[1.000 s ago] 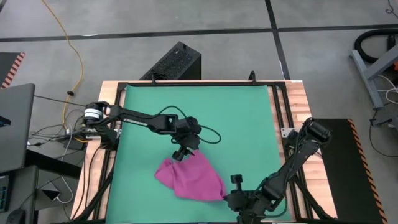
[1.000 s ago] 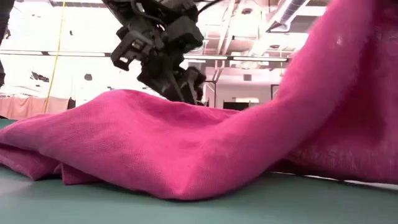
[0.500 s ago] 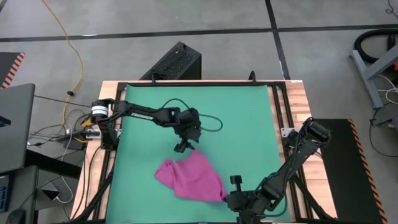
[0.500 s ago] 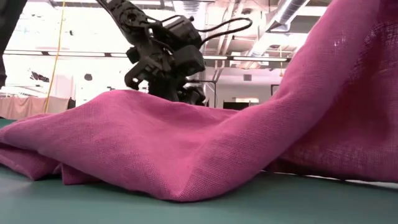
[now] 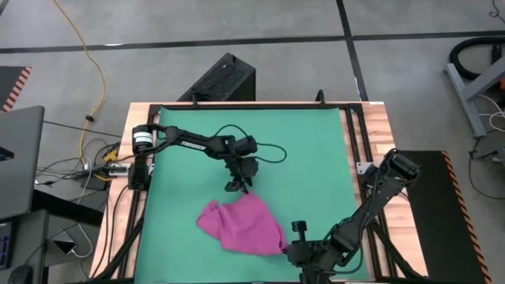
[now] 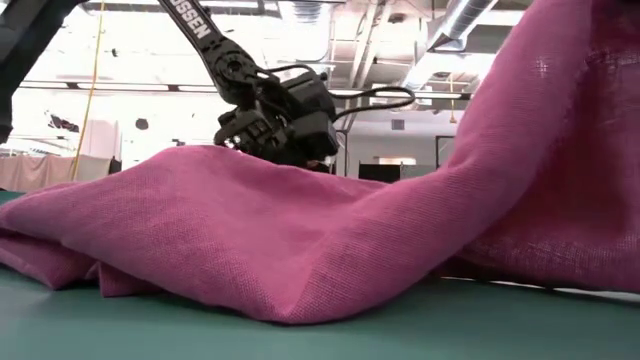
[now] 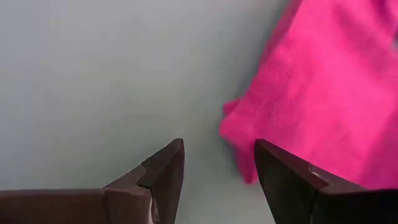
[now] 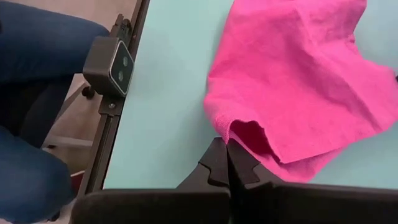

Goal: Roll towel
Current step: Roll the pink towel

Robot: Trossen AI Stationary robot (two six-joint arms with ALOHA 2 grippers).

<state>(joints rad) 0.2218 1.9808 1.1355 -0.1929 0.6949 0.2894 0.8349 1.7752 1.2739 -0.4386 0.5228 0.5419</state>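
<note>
Magenta, coarse-woven and rumpled, the towel lies in a loose heap on the near part of the mat. We see the left gripper spread, empty, beside it; the right gripper pinches 1 raised corner.

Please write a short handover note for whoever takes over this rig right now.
Left gripper: open, empty, above the mat just beyond the towel's far edge.
Right gripper: shut, above the mat's near edge, pinching the towel's near corner.
Towel: a crumpled heap on the near part of the mat, one part draped high by the low camera.
Done: nothing rolled.
Left: flatten the towel, then roll it.
</note>
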